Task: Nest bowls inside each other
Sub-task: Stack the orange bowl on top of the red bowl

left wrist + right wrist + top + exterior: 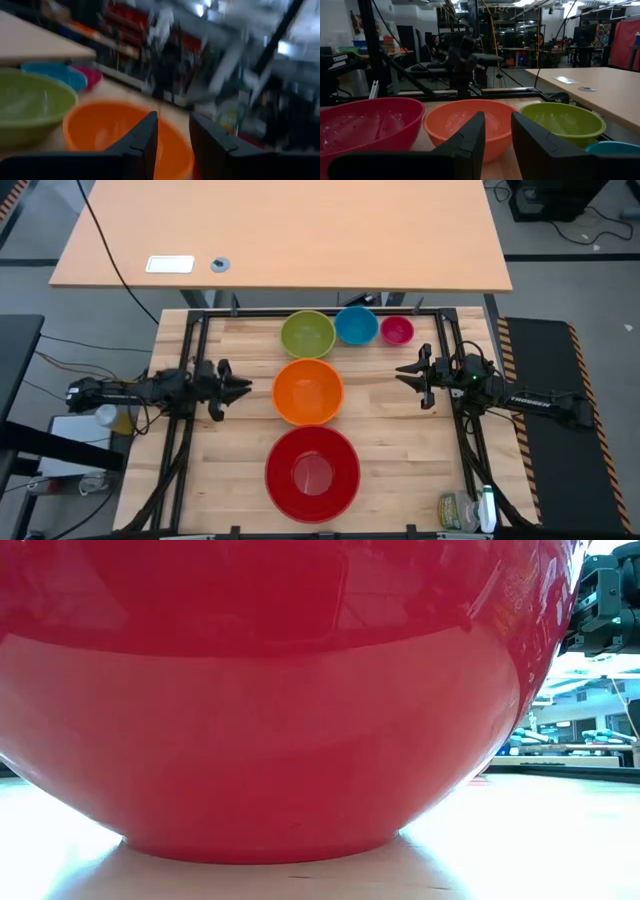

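**Bowl colours on the bench, quick rundown**

Five glossy round plastic bowls, all plain, no patterns: a big red bowl (312, 472), an orange bowl (308, 391), a lime green bowl (307, 334), a blue bowl (355, 325) and a little magenta pink bowl (397, 330). They sit on a pale wood-plank table top (400, 440) with a black metal frame (190, 360). Beside it on the right is a black mat with an orange-and-black striped edge (507, 350). Both arms are dark.

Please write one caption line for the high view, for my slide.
Five separate bowls, red bowl to pink bowl, wait between the left gripper and right gripper.
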Robot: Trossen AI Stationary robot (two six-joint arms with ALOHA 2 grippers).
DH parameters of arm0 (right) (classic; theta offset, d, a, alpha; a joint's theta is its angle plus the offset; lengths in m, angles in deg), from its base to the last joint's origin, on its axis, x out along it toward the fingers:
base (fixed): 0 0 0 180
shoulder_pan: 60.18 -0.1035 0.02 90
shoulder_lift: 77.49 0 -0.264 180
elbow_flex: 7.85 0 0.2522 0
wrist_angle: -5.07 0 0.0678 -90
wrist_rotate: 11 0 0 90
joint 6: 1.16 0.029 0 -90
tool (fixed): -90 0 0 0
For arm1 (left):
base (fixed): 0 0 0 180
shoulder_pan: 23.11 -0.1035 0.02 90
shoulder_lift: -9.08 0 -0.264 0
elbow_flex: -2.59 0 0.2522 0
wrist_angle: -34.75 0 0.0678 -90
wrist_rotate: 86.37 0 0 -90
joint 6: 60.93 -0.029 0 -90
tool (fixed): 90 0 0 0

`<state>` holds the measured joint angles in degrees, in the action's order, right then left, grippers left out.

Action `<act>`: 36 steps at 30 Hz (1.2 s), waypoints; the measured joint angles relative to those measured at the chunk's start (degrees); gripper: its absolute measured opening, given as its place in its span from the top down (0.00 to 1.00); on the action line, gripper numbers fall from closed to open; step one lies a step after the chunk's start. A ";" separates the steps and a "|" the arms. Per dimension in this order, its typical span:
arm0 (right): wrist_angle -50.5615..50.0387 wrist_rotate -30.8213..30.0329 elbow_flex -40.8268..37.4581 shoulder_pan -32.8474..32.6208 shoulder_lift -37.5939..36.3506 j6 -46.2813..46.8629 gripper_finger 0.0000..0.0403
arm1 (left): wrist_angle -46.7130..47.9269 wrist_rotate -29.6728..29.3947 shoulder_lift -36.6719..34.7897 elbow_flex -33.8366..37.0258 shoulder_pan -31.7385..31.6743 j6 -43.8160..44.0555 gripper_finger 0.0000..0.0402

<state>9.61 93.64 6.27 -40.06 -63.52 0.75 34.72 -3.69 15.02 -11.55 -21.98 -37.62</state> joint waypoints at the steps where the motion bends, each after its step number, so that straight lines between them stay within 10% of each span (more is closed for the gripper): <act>1: 0.00 0.00 0.01 -0.01 -0.02 0.00 0.74 | -2.56 -1.26 0.09 0.02 0.02 0.77 0.72; 17: 0.00 -0.09 0.00 -0.02 -0.02 -0.01 0.74 | -14.81 -3.86 0.07 0.02 0.00 0.97 0.72; 31: 33.74 -36.16 2.78 2.19 3.17 29.64 0.75 | -28.63 -12.68 0.07 0.02 0.00 12.03 0.72; 36: 20.24 -21.61 17.29 3.48 13.66 30.21 0.74 | -30.27 -19.10 0.13 -0.19 0.00 18.97 0.72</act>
<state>29.85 72.03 23.56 -36.58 -49.86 30.96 4.45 -22.80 15.15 -11.75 -21.98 -18.64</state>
